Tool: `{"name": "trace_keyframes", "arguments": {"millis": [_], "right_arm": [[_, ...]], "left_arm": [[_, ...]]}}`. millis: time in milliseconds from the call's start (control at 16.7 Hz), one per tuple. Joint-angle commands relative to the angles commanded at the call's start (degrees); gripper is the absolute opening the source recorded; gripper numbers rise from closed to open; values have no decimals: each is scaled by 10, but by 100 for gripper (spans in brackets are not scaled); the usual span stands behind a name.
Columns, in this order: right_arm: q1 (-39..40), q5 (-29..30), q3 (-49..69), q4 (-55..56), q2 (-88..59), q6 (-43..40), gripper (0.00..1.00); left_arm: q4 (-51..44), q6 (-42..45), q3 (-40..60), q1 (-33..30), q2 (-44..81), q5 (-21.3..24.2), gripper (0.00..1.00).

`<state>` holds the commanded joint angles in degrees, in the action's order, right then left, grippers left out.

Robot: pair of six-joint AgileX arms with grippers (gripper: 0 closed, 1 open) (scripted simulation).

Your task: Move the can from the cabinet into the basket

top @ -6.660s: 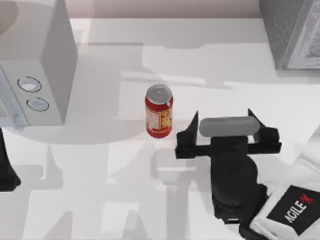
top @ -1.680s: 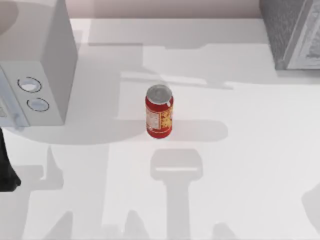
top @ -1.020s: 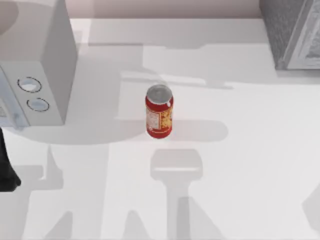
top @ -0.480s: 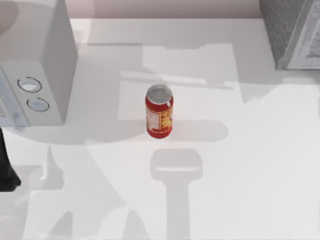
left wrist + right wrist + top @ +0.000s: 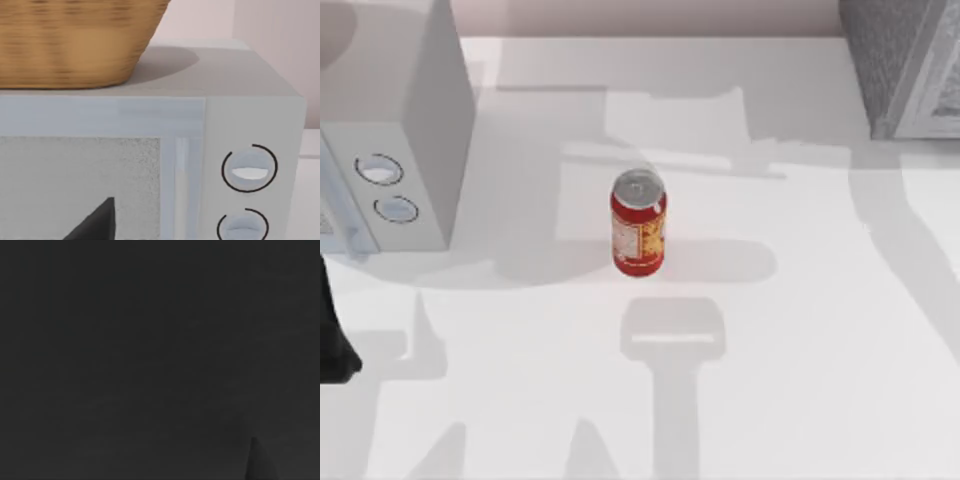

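Moved: right arm gone from beside can [image 5: 639, 236] on bench [image 5: 800, 330].
End effectors: state unclear.
Handling: probably light, slippery; grip mid-body.

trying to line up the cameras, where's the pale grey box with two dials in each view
Top view: pale grey box with two dials at the table's left edge, left of the can.
Left wrist view: its front up close, wicker basket on top.
Right wrist view: dark.
Shared landmark: the two round dials.
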<state>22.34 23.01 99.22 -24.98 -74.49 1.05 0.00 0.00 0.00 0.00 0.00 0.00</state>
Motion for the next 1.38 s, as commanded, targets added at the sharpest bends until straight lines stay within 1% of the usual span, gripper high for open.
{"name": "trace_keyframes", "arguments": {"millis": [60, 180, 360, 420, 900, 1200, 1380], "right_arm": [[16, 16, -2, 0, 2, 0, 100], [30, 30, -4, -1, 4, 0, 100], [30, 30, -4, -1, 4, 0, 100], [17, 40, 0, -5, 17, -7, 100], [-30, -5, 60, 21, -68, -6, 100], [-27, -4, 59, 21, -58, -7, 100], [-33, -11, 23, 28, -32, -7, 100]], "left_arm": [[0, 0, 0, 0, 0, 0, 100], [0, 0, 0, 0, 0, 0, 100], [0, 0, 0, 0, 0, 0, 100], [0, 0, 0, 0, 0, 0, 100], [0, 0, 0, 0, 0, 0, 100], [0, 0, 0, 0, 0, 0, 100], [0, 0, 0, 0, 0, 0, 100]]}}
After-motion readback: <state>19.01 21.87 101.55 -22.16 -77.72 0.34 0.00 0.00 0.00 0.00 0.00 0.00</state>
